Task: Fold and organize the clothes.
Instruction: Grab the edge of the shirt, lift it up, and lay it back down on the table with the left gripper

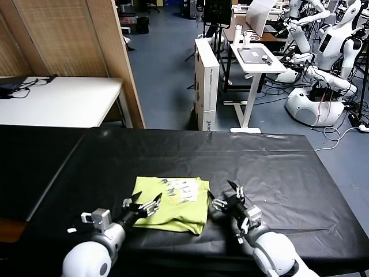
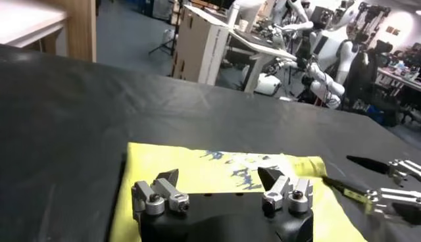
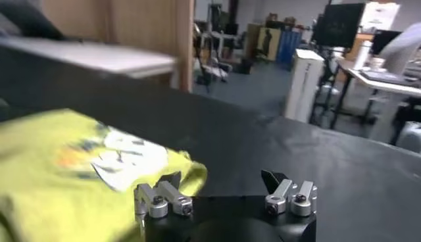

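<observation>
Two white, rounded arms rise from the bottom edge of the head view, each ending in a black and silver two-fingered gripper. The left gripper sits in the lower left-centre of the frame, angled up and to the right, its dark fingertips spread wide apart. The right gripper sits in the lower right-centre, angled up and to the left, its fingers equally splayed. Both hold nothing.

Black table, white desk
</observation>
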Robot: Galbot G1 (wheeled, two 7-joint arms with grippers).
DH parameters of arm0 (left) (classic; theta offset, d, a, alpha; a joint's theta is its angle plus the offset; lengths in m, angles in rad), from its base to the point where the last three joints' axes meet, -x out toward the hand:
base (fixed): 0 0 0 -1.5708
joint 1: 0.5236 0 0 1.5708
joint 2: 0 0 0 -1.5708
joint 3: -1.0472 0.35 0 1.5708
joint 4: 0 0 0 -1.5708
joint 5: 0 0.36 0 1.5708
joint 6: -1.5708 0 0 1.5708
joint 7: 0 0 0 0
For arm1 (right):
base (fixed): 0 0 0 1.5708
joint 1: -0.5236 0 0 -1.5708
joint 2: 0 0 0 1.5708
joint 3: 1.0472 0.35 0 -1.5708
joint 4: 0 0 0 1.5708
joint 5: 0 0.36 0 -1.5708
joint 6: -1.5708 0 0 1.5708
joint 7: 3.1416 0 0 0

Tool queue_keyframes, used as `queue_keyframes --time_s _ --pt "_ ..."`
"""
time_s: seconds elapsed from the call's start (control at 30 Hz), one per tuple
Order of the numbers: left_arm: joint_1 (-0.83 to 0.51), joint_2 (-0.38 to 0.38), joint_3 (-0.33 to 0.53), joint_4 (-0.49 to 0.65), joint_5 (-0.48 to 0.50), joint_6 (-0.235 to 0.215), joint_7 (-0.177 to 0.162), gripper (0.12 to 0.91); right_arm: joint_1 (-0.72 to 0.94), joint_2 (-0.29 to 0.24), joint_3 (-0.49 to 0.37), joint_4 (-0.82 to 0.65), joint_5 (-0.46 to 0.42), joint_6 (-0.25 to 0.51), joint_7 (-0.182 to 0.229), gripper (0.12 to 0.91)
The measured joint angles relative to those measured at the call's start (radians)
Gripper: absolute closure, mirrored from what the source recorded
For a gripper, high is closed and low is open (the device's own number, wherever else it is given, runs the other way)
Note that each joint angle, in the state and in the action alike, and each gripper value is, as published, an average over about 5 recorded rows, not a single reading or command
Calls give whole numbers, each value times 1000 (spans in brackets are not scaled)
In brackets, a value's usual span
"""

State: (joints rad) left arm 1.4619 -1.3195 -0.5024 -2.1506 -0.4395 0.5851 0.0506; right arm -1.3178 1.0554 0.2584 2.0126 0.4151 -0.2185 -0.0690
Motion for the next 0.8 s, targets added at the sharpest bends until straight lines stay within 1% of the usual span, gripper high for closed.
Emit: queue_keyframes --time_s 0.07,0.17,0.33,0.47,0.63,0.8 --pt "-1 0 -10 11 8 -27 8 123 -16 1 10 14 29 23 -10 118" --pt "-3 -4 -27 33 20 -77 23 123 -42 9 24 30 46 42 -15 118" --pt "1 -25 -56 86 5 -164 57 123 -87 17 52 53 54 49 -17 118" --pt "11 -53 -75 130 3 -221 69 123 -118 18 74 67 58 53 -20 118" --pt "18 -84 -86 175 -5 -259 74 123 -146 23 83 70 56 55 -22 118" --pt "12 -111 -91 199 -26 -270 73 123 -167 31 84 72 47 58 -25 118"
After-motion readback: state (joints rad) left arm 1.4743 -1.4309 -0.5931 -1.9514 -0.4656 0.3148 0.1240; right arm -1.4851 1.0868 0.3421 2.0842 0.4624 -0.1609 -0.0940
